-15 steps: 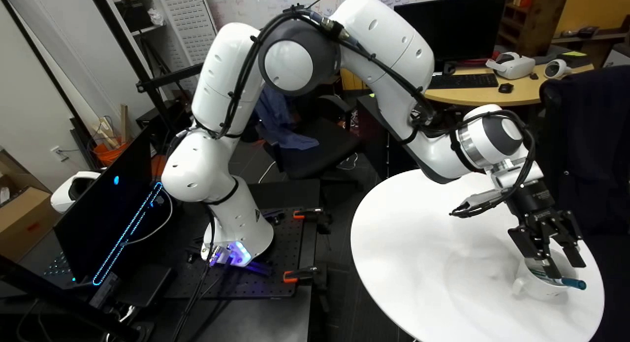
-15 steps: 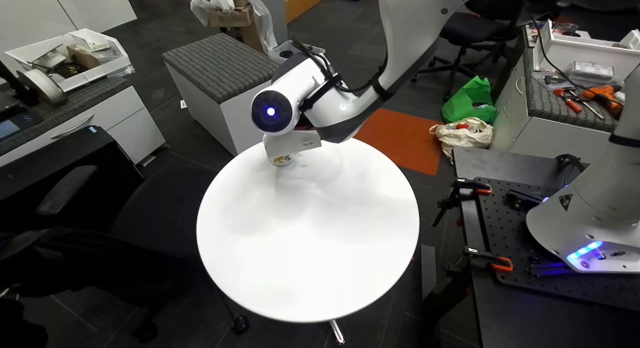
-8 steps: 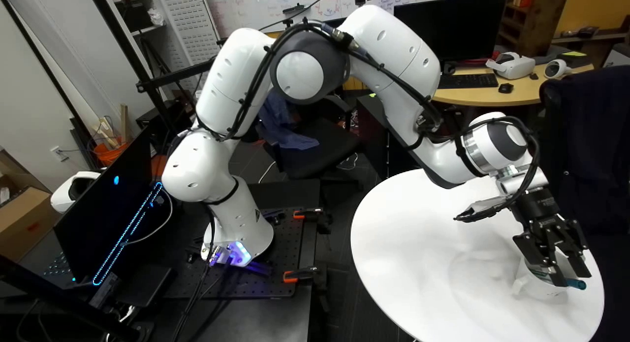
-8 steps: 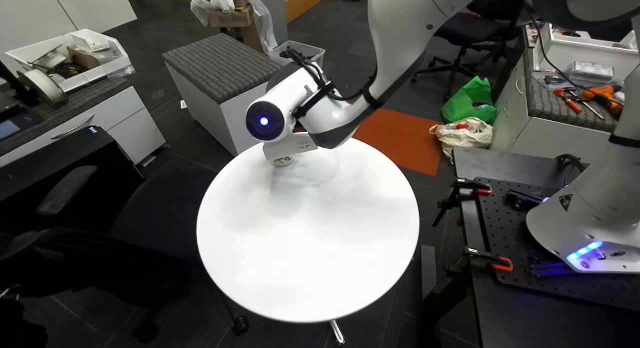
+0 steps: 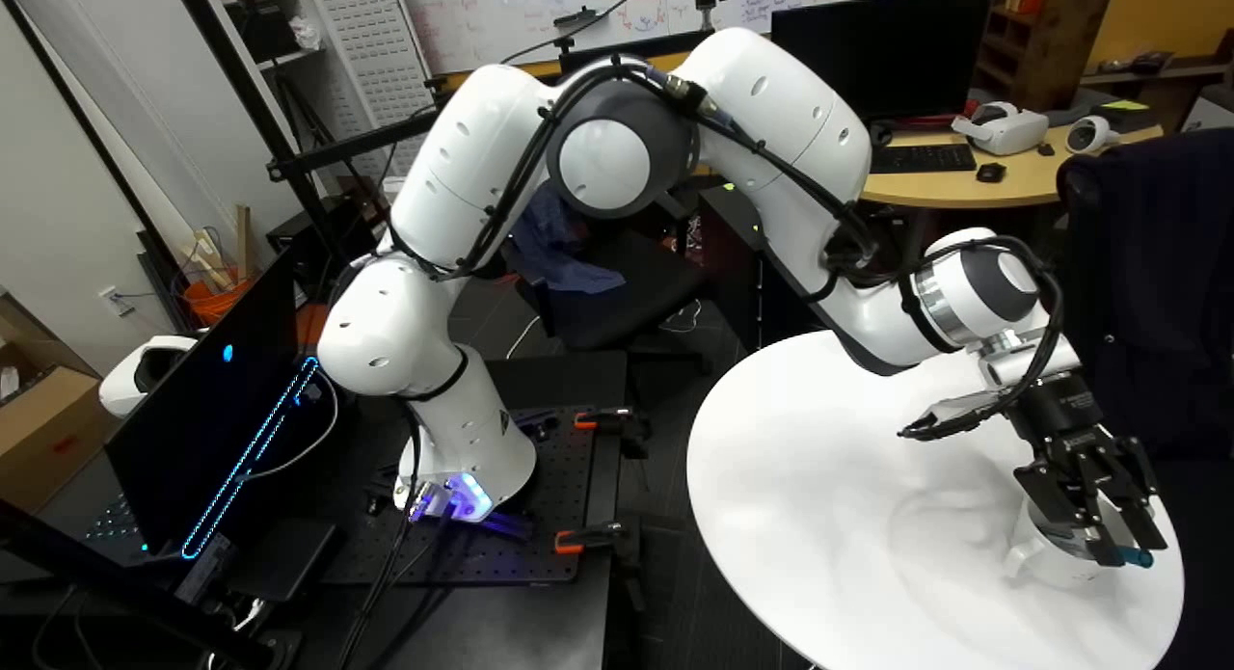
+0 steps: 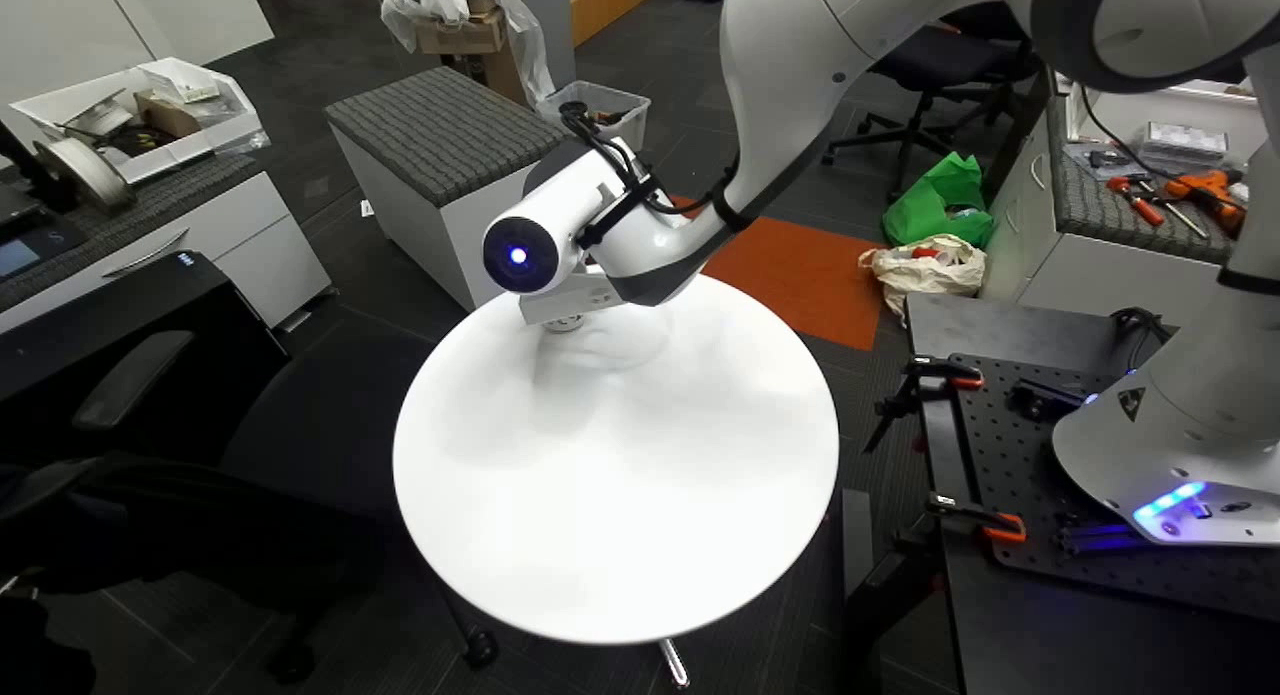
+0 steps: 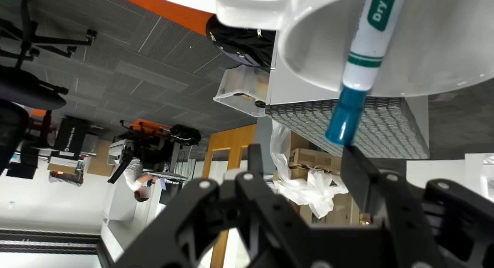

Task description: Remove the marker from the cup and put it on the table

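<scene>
The white cup [image 5: 1056, 566] stands near the edge of the round white table [image 5: 800, 477]. In an exterior view only its lower part [image 6: 564, 324] shows beneath the wrist. The marker [image 7: 361, 73] leans in the cup, its teal-blue cap sticking out past the rim; the cap also shows in an exterior view [image 5: 1140, 557]. My gripper [image 5: 1128, 545] is open over the cup's rim at the cap. In the wrist view the fingers [image 7: 301, 159] are apart with nothing between them. One fingertip overlaps the cap's end; I cannot tell whether it touches.
A dark chair [image 5: 1138, 294] stands behind the table edge near the gripper. A tan desk [image 5: 1022, 188] with a keyboard and headset is farther back. A grey-topped cabinet [image 6: 450, 135] and a clear bin [image 6: 620, 110] stand beyond the table.
The arm has lowered, and my gripper has moved slightly down and toward the marker's cap. The cup and marker have not visibly moved. The gripper stays open.
</scene>
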Robot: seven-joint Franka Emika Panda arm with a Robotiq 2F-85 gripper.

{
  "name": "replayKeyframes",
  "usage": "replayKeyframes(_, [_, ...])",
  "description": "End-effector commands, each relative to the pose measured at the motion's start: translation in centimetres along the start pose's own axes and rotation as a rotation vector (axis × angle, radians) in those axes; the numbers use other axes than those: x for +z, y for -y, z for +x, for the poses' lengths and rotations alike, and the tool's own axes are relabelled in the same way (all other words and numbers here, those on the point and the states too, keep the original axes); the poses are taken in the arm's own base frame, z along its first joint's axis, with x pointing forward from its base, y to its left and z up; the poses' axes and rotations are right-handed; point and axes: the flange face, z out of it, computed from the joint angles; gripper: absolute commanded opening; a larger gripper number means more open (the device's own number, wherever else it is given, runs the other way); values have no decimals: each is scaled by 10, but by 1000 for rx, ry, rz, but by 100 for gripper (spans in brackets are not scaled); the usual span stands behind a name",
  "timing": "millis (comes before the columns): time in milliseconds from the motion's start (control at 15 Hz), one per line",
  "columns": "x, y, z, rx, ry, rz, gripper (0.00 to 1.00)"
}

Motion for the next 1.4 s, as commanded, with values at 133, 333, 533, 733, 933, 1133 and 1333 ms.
replayKeyframes(133, [1,11,-2,13,-50,-12,57])
replayKeyframes(333, [2,13,-5,10,-55,-18,57])
replayKeyframes(533, [1,13,-7,12,-59,-19,57])
replayKeyframes(733, [-1,14,-7,15,-64,-16,57])
replayKeyframes(933, [-1,15,-7,14,-62,-16,58])
replayKeyframes(1133, [0,16,-8,10,-57,-20,57])
replayKeyframes(1333, [2,16,-10,3,-53,-24,57])
